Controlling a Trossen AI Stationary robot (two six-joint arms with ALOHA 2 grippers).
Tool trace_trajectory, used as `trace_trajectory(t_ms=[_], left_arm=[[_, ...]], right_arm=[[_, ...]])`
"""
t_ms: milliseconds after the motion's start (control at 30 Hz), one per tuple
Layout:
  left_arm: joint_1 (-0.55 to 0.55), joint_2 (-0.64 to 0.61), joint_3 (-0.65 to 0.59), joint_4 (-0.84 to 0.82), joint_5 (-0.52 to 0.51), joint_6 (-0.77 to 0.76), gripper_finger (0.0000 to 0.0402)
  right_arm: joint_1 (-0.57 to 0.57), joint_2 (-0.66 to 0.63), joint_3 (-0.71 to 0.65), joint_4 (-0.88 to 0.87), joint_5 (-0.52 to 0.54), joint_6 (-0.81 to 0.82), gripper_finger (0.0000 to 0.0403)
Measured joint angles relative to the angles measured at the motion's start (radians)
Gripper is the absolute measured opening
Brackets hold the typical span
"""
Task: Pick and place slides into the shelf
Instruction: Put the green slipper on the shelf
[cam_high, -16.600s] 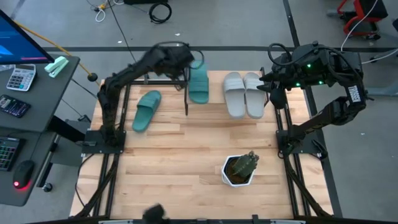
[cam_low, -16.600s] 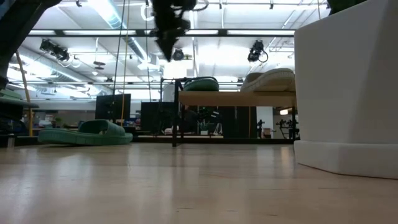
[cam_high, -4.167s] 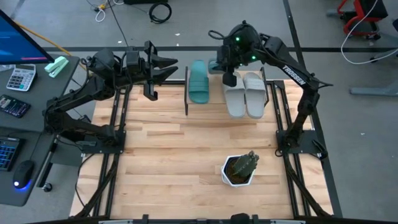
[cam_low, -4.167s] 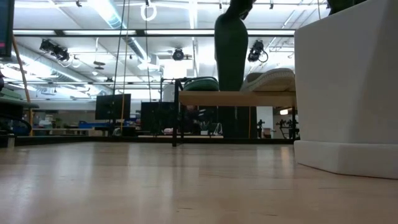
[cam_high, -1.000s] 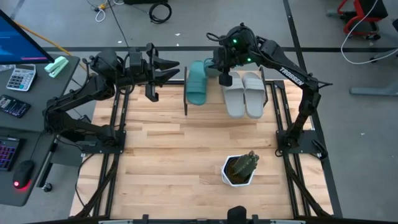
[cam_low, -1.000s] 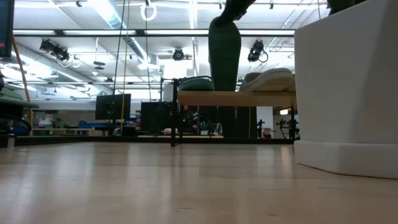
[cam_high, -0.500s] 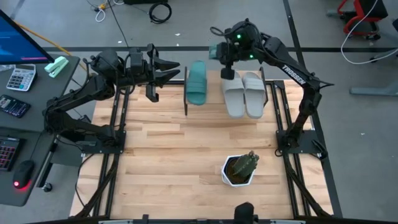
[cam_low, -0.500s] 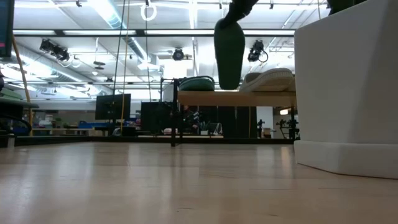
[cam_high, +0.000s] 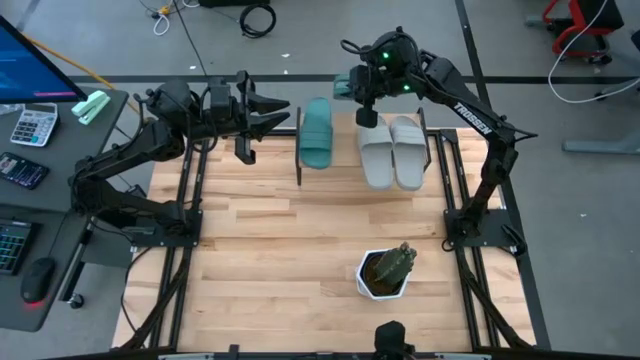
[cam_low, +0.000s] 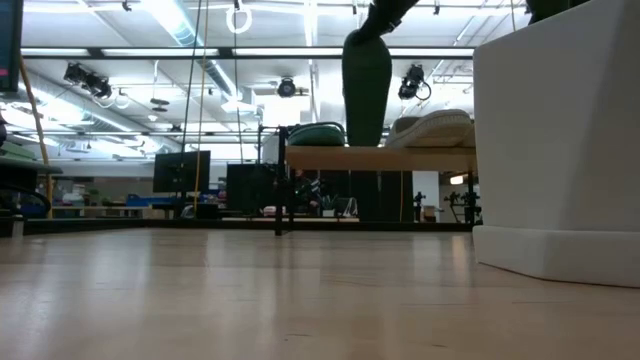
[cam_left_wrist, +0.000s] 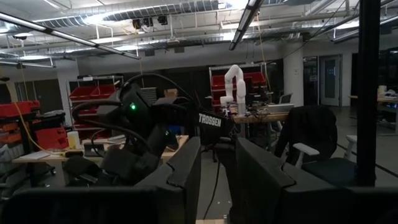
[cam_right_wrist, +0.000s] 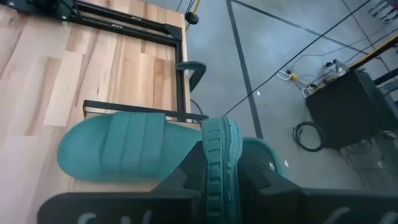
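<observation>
Right gripper (cam_high: 362, 100) at upper centre, above shelf (cam_high: 345, 160); fingers pinched on teal slide (cam_right_wrist: 217, 163), hung on edge. Second teal slide (cam_high: 318, 132) and grey pair (cam_high: 392, 150) laid on shelf. Left gripper (cam_high: 268, 112) upper left, fingers spread, nothing held.

1 shelf (cam_high: 345, 150) slot free between slides.

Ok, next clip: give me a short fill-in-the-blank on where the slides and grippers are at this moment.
1. The right gripper is shut on a ____ slide, held on edge above the shelf.
2. The number of slides already lying on the shelf is ____.
3. The teal slide on the shelf lies on the side nearer the ____ arm.
4. The left gripper hangs beside the shelf holding ____.

Missing words: teal; three; left; nothing
</observation>
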Motion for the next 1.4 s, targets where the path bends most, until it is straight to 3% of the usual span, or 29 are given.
trace_trajectory(t_ms=[267,700,1400], left_arm=[[0.000,0.000,0.000,-0.003,0.000,0.001,0.0107],[0.000,0.000,0.000,-0.006,0.000,0.001,0.0107],[0.003,0.000,0.000,-0.020,0.000,0.004,0.0107]], right_arm=[[-0.006,0.000,-0.041,0.021,-0.024,0.002,0.0041],[0.010,0.000,-0.226,0.088,-0.057,0.011,0.0041],[0.071,0.000,-0.236,0.032,-0.086,0.059,0.0042]])
